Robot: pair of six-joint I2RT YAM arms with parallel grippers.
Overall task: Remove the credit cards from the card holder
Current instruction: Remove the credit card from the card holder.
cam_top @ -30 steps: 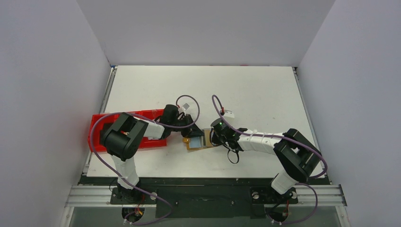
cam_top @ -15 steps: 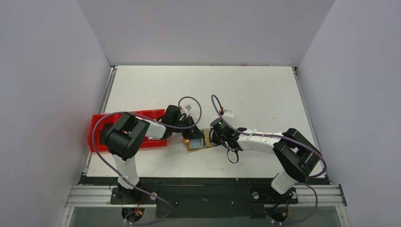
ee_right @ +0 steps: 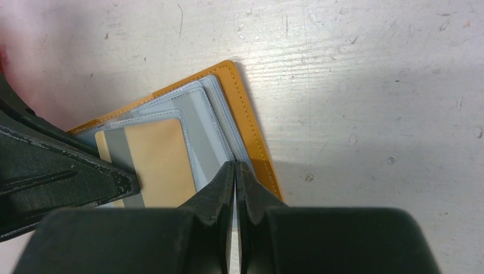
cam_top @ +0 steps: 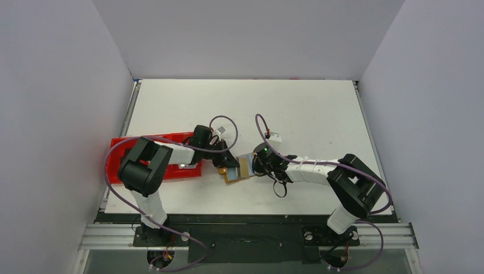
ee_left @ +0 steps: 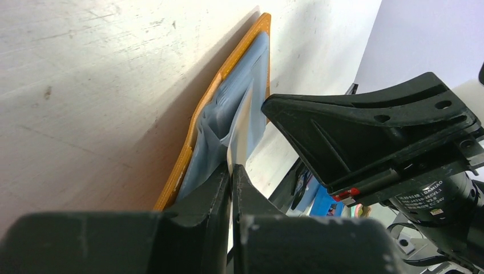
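Observation:
The tan card holder [cam_top: 238, 171] lies open on the table between both arms. In the right wrist view it [ee_right: 253, 128] shows grey plastic sleeves, and one sleeve holds a tan credit card [ee_right: 160, 161] with a grey stripe. My right gripper [ee_right: 236, 165] is shut on the sleeves' edge next to the holder's tan border. In the left wrist view the holder [ee_left: 229, 67] stands edge-on. My left gripper [ee_left: 231, 169] is shut on the pale edge of a credit card [ee_left: 239, 140] that sticks out of the blue-grey sleeves. The two grippers [cam_top: 227, 162] [cam_top: 254, 165] face each other across the holder.
A red compartmented tray [cam_top: 123, 150] lies at the left table edge, under my left arm. White walls enclose the table on the left, right and far sides. Purple cables loop over both wrists.
My left gripper has pulled a little to the left and the holder has turned slightly with it. The right gripper has kept its grip and hardly moved.

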